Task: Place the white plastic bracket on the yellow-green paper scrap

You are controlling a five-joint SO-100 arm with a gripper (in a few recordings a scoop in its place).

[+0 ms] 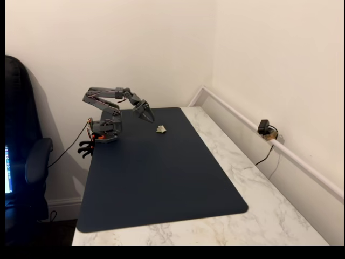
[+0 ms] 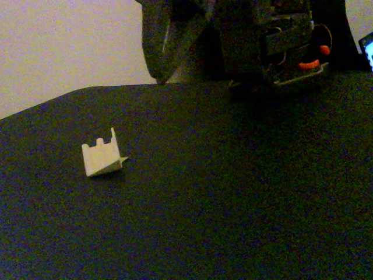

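The bracket (image 2: pixel 103 156) lay free on the dark mat (image 1: pixel 161 183), no paper scrap discernible beside it. Just beyond, the gripper (image 1: pixel 145 114) hovered empty, its jaws apparently together. Pickup and placement both seemed left.

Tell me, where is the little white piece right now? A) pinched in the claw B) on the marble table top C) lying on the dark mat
C: the white plastic bracket lies on the dark mat, apart from the claw, which holds nothing.
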